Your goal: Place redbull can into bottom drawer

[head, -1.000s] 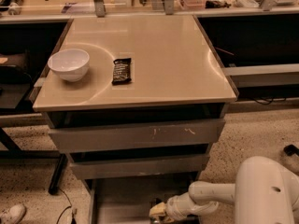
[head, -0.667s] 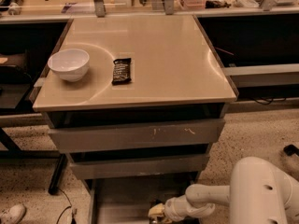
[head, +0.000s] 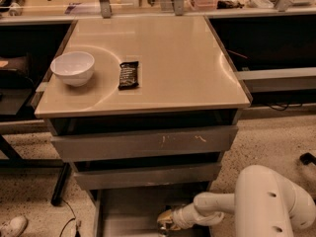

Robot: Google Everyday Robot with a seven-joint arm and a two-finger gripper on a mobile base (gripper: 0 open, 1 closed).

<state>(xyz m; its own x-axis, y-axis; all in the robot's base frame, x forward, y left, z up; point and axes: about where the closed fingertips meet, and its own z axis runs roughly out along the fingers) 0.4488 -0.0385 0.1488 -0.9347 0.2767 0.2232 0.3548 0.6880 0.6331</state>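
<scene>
Three drawers: only the bottom drawer (head: 126,209) is pulled out, ready to receive.
gripper (head: 167,221): low over the drawer floor, entering from the right, probably for a short drop.
jaws: cannot tell whether clenched or released.
redbull can: not distinguishable; likely at the gripper tip.

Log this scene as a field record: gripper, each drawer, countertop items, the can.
gripper: low inside the bottom drawer, at the end of the white arm reaching in from the right
bottom drawer: pulled out, grey floor showing
middle drawer: not pulled out
top drawer: not pulled out, front scratched
countertop: white bowl at left, candy bar to its right, apart from it
redbull can: cannot be made out; none on the countertop
</scene>
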